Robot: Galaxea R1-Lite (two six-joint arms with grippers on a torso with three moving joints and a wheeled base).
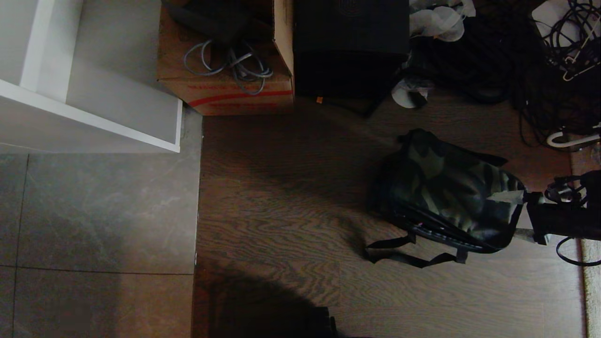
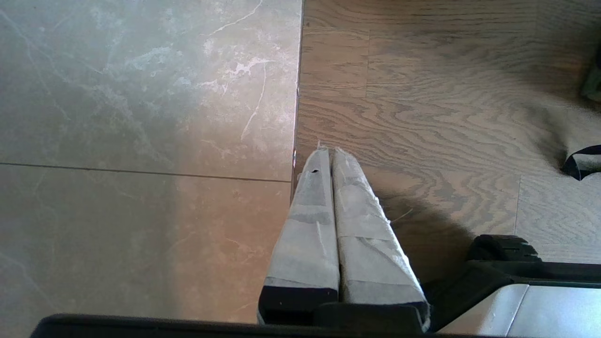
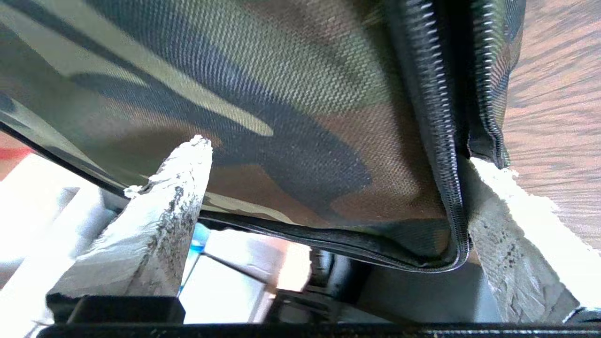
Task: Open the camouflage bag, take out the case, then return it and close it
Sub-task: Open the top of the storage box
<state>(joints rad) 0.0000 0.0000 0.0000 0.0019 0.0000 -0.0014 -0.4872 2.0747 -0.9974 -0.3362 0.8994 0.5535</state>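
Observation:
The camouflage bag (image 1: 450,188) lies on the wood floor at the right, green-and-dark panel up, black straps (image 1: 404,256) trailing toward me. My right gripper (image 1: 519,215) reaches in from the right edge and is open wide, its taped fingers straddling the bag's right corner. In the right wrist view the camouflage bag (image 3: 281,84) fills the frame; one finger (image 3: 183,178) rests against the panel and the other (image 3: 512,225) sits just outside the black zipper (image 3: 432,117), with the right gripper (image 3: 342,155) around that corner. The case is hidden. My left gripper (image 2: 331,152) is shut, parked above the floor seam.
At the back stand a cardboard box (image 1: 225,89) holding grey cables, a plain black box (image 1: 350,47) and a heap of black cables (image 1: 540,56). A white shelf unit (image 1: 94,112) stands on the grey tiles (image 1: 94,211) at the left. A pale rug edge (image 1: 592,281) runs along the right.

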